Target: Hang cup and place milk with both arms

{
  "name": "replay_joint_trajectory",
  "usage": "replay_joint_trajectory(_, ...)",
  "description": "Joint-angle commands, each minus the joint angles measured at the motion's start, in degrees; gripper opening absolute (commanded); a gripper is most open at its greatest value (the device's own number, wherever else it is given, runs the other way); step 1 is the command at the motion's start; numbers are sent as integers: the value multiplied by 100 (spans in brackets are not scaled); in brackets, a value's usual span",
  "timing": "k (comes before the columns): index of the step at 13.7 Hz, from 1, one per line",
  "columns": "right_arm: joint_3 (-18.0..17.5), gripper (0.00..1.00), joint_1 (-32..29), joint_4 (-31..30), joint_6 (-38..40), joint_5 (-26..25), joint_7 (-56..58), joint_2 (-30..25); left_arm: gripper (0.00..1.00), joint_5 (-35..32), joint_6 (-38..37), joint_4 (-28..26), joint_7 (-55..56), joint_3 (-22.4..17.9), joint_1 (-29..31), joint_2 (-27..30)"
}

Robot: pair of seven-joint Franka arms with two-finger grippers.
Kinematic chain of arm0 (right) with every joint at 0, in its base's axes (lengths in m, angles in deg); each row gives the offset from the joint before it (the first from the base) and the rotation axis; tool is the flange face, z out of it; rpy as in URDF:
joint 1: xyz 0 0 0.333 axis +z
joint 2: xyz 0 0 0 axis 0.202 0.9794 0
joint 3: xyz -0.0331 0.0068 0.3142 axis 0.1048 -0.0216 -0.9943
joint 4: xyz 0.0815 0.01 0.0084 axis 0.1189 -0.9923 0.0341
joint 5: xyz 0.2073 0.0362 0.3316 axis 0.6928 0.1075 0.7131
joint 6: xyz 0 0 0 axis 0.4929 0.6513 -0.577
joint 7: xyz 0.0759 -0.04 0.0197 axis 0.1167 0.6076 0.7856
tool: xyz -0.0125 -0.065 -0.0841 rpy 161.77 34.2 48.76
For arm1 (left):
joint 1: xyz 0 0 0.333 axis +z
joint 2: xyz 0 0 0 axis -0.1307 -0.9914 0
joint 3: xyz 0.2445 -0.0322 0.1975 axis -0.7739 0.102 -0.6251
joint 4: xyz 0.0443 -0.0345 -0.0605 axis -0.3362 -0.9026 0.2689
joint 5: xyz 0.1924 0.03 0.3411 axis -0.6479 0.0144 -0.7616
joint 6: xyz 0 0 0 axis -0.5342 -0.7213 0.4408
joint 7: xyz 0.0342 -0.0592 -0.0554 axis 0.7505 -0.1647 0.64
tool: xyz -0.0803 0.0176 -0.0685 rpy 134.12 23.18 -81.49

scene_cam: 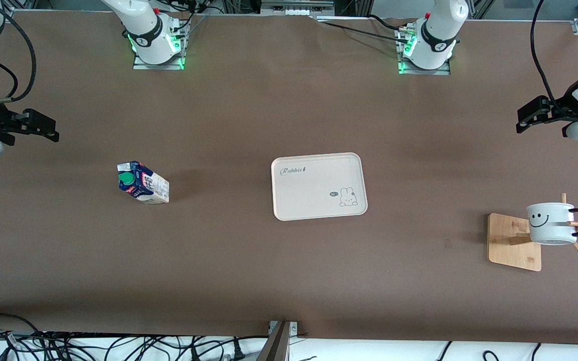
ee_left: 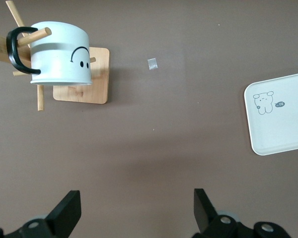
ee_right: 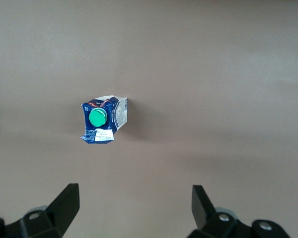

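Brown surface (scene_cam: 269, 260), cables along front edge. Cup (scene_cam: 550, 223) already hanging by handle on wooden peg rack (scene_cam: 515, 243) at left arm's end: hang step looks done. Milk carton (scene_cam: 143, 183) upright on surface toward right arm's end, well apart from Rabbit tray (scene_cam: 319, 186) at centre; placing left, tray likely target. Left claw (ee_left: 136, 210) open, empty, near rack. Right claw (ee_right: 134, 208) open, empty, above milk.

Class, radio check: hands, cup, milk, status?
Left hand and right hand open, empty. Cup hung on rack. Milk off tray. Nothing blocking.
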Motion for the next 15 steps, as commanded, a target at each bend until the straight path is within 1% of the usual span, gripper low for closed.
replay_joint_trajectory(1,-41,100,-35,15,58,-23,27,-52,100,46,10,-19,107,285,231,61)
replay_joint_trajectory(4,-41,100,-35,15,58,-23,27,-43,100,55,18,-19,11,207,232,52)
replay_joint_trajectory(13,-41,100,-35,15,58,-23,1,-43,100,64,10,7,63,242,197,26)
replay_joint_trajectory(15,-41,100,-35,15,50,-14,-26,-43,100,73,1,103,63,242,205,-53)
